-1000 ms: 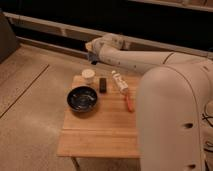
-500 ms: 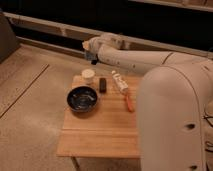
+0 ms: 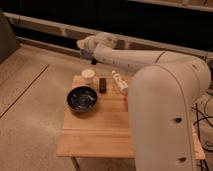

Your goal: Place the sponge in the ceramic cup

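We take the small dark rectangular sponge (image 3: 102,84) to be the flat block lying on the light wooden table (image 3: 100,136), below the gripper (image 3: 91,56) and slightly to its picture-right, apart from it. It looks nearly black, longer than it is wide, with its long side pointing away from us. The gripper hangs at the end of the white arm (image 3: 127,61), above the table's far edge; we cannot tell whether it is open or closed. Almost straight beneath it stands the pale round ceramic cup (image 3: 88,75), just beside the sponge; its inside is not clear to us. Further below the gripper and nearer to us sits a dark round bowl (image 3: 82,98), showing only pale glints inside.
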You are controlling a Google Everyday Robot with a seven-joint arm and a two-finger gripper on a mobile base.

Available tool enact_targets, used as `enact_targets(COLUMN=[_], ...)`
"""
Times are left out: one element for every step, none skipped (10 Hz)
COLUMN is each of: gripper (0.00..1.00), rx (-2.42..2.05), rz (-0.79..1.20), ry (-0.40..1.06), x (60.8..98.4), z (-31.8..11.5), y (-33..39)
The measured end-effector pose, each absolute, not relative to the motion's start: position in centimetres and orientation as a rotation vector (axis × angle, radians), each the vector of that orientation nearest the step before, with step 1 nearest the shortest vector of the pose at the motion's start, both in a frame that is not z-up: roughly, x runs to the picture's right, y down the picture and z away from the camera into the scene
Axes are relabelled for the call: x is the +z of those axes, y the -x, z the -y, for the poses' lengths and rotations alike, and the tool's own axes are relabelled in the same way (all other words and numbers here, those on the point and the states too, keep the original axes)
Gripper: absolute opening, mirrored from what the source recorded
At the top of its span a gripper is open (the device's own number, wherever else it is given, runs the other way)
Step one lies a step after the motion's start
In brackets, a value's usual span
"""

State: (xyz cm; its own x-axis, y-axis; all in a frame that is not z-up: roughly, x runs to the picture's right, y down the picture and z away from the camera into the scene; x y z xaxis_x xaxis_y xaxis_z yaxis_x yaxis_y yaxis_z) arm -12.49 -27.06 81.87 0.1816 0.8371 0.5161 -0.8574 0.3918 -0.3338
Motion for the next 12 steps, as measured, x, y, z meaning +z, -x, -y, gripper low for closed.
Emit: enact_targets(gripper=[0.0,0.0,0.0,0.0,0.0,0.0,0.0,0.0,0.0,0.0,0.0,0.0], rx=[1.184,1.175,1.169,1.171,1.176,1.184,1.188,1.196,1.205,1.214,1.22,1.226], rz=[0.71,0.707,0.696,0.676,0.657,0.638,0.632,0.628,0.635,0.65,0.66,0.675], ry=[-0.026,-0.018,-0.012,-0.011,-0.013,-0.017,-0.019,-0.018,-0.011,-0.001,0.008,0.029], x=[82.3,82.9,83.6,84.5,85.4,86.5,87.1,87.9,88.6,89.0,89.1,89.4], z=[26.7,26.3,25.8,25.4,25.1,25.0,25.0,25.1,25.0,25.0,24.9,24.4], y=[12.8,13.3,13.4,12.9,12.3,11.6,11.5,11.5,11.9,12.5,13.0,13.9])
